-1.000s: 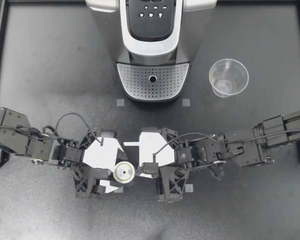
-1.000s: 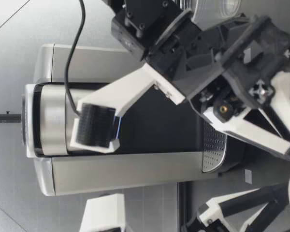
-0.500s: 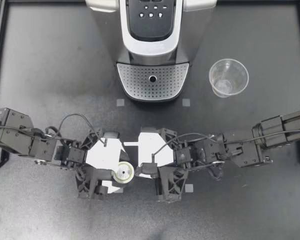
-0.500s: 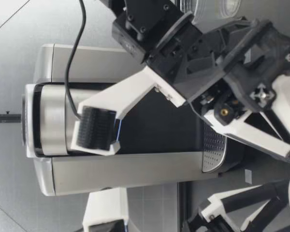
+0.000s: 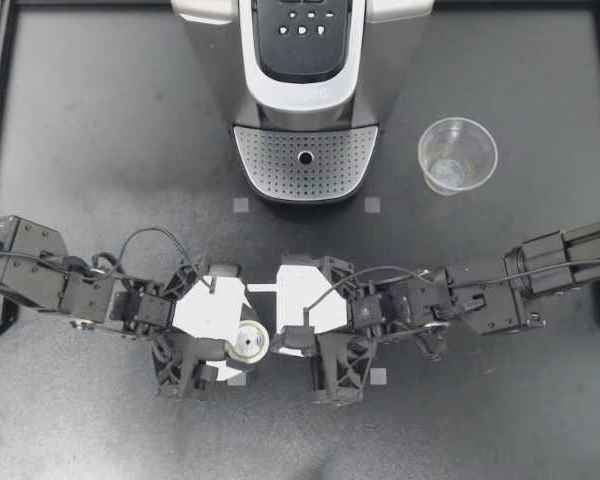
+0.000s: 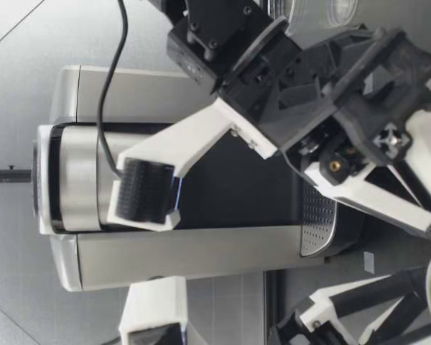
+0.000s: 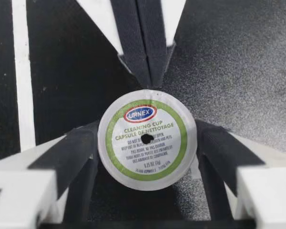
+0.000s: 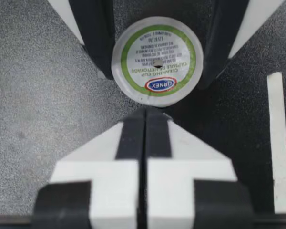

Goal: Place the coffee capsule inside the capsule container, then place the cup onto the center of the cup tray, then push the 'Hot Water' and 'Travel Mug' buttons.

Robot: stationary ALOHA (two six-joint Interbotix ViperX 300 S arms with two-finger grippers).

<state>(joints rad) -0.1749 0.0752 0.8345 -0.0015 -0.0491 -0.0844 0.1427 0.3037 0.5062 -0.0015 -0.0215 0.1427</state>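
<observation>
— Closing in is the change. Over the last second my left claw [image 5: 238,346] has drawn tighter around the small round coffee capsule with a white foil lid and green ring [image 5: 245,343]. The capsule itself has hardly shifted.

— Where is it now?

— Well in front of the silver-and-black coffee machine [image 5: 305,90], low at the dark bench [image 5: 100,150]. I cannot tell whether it has left the surface. In the left wrist view both fingers [image 7: 81,152] press its rim from opposite sides, so that claw grips it.

— And the other arm?

— My right claw [image 5: 277,342] has its fingers pressed flat together and holds nothing. Its tip sits right at the capsule's rim.

— What could go wrong?

— I judge that tip to be the main risk. If it pushes while the left arm lifts, the capsule could tilt or squirt out of a hold on a round, smooth rim.

— Anything in the way?

— The machine's lid looks shut, so the capsule container is not yet open. The perforated metal cup tray [image 5: 305,165] at the machine's front carries nothing. The clear plastic cup [image 5: 457,155] stands just beside the machine on my right arm's side, off the likely route. The black button panel [image 5: 302,30] on top of the machine is uncovered.
</observation>
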